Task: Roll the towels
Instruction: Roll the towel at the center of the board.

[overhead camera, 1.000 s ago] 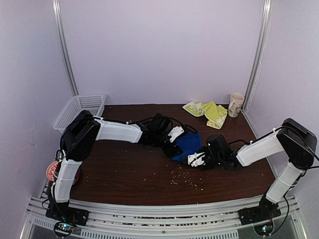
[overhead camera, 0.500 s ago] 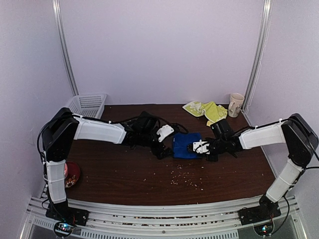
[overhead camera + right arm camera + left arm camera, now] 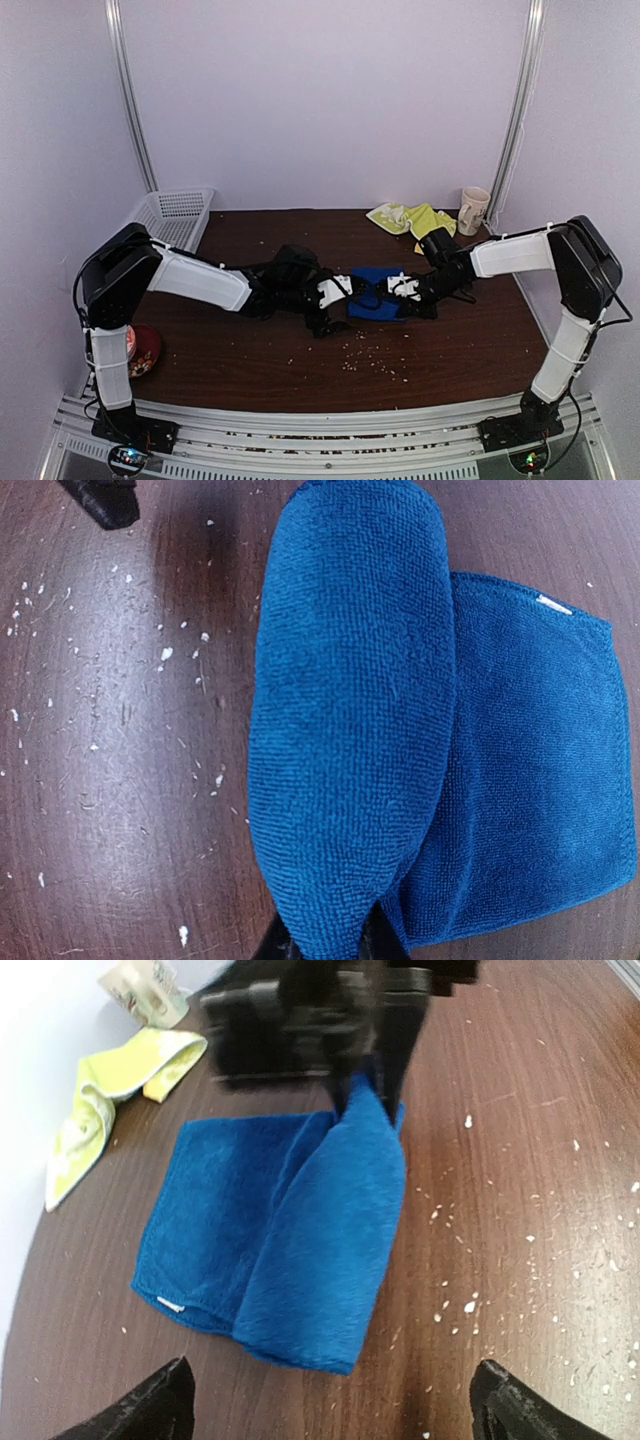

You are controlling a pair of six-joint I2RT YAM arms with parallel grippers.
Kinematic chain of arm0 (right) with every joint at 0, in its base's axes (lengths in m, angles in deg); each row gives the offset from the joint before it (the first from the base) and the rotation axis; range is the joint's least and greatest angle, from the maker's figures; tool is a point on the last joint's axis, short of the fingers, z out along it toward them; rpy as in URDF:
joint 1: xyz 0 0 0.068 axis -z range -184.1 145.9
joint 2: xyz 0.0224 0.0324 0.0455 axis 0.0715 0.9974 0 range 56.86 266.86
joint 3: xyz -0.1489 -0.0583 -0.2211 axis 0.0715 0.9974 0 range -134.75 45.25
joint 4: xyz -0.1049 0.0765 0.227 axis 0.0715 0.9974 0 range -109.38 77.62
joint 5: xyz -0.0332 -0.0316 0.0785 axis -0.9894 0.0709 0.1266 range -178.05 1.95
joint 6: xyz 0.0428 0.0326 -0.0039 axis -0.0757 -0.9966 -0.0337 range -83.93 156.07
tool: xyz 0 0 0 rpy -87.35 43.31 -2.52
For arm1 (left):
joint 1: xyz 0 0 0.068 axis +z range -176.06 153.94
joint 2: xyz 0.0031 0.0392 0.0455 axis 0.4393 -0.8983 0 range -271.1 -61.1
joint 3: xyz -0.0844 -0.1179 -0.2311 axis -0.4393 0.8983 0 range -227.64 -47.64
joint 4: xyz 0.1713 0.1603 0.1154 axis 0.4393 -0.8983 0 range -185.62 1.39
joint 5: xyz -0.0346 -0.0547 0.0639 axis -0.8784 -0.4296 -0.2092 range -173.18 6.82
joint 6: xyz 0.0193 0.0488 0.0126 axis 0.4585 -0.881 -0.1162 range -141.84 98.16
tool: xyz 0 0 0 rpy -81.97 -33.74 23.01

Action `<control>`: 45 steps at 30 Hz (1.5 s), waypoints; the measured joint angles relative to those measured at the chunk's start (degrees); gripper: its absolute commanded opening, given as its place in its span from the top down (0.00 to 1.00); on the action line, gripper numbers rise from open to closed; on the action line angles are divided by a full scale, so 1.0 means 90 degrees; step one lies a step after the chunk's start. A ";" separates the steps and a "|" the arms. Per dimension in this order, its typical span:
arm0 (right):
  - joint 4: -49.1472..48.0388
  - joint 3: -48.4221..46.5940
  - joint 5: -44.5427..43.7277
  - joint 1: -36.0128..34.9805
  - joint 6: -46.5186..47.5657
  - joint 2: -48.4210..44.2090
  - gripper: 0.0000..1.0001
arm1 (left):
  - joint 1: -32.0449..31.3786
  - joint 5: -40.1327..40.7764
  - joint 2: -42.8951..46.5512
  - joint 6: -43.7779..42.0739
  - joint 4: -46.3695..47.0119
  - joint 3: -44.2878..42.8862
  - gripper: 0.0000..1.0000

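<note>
The blue towel (image 3: 377, 296) is laid mid-table, with its near side turned over into a thick roll. One end of that roll is pinched between the nearly closed fingers of the right gripper (image 3: 402, 288), seemingly so that it cannot unroll. The left gripper (image 3: 335, 291) is held just beside the other end, fingers spread wide, touching nothing. The yellow-green towel (image 3: 415, 222) is left crumpled near the mug (image 3: 474, 210), not yet rolled.

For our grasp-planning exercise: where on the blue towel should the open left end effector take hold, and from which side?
On the blue towel, grip the free end of its rolled fold, opposite the right end effector's pinch. The left end effector should come in low from its own side, jaws straddling the fold: that thick raised ridge points straight at it.
</note>
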 measured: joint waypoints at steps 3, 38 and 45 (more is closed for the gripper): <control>0.0182 -0.0136 0.0163 0.0102 -0.0027 0.0087 0.96 | -0.0131 0.0119 -0.0002 -0.0316 0.0364 0.0240 0.04; 0.2470 -0.1554 0.1134 0.0481 0.0355 0.1027 0.95 | -0.0172 -0.0061 -0.1166 -0.1566 -0.0342 -0.1406 0.74; 0.3152 -0.1683 0.1411 0.0495 0.0522 0.1122 0.94 | -0.0124 -0.0811 -0.1166 -0.1202 -0.1214 -0.1775 0.74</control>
